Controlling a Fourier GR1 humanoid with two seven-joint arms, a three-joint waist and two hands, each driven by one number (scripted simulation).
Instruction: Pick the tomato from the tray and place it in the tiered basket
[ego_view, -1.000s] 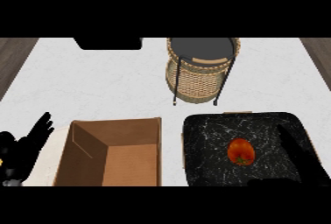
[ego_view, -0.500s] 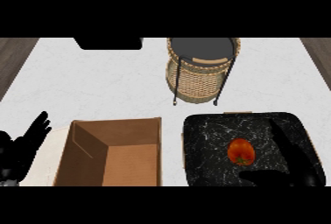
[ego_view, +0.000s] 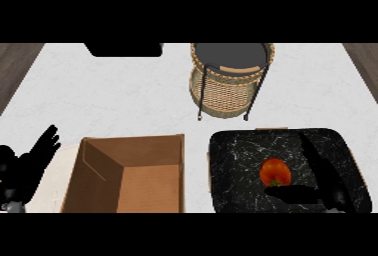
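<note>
The right hand (ego_view: 319, 187) has slid in closer to the tomato (ego_view: 275, 171) than it was a moment ago. Its thumb now reaches under the tomato, and its long fingers stand up along the tomato's right side. The hand is open, with the fingers straight, and it holds nothing yet. The tomato looks like it has not moved.

The tomato sits in the dark tray (ego_view: 236, 155), just to the left of the right hand, in the gap between thumb and fingers. I cannot tell if the hand touches it. The tomato is nearly round, a bit taller than wide, so the hand can probably close on it from the side.

The left hand (ego_view: 29, 162) is far off, on the other side of the brown box (ego_view: 129, 175). It is open and resting, fingers up. So the right hand is the near one.

The basket (ego_view: 225, 82) stands far ahead of the right hand and a bit to its left, past the tray's far edge, on the white counter (ego_view: 111, 100).
</note>
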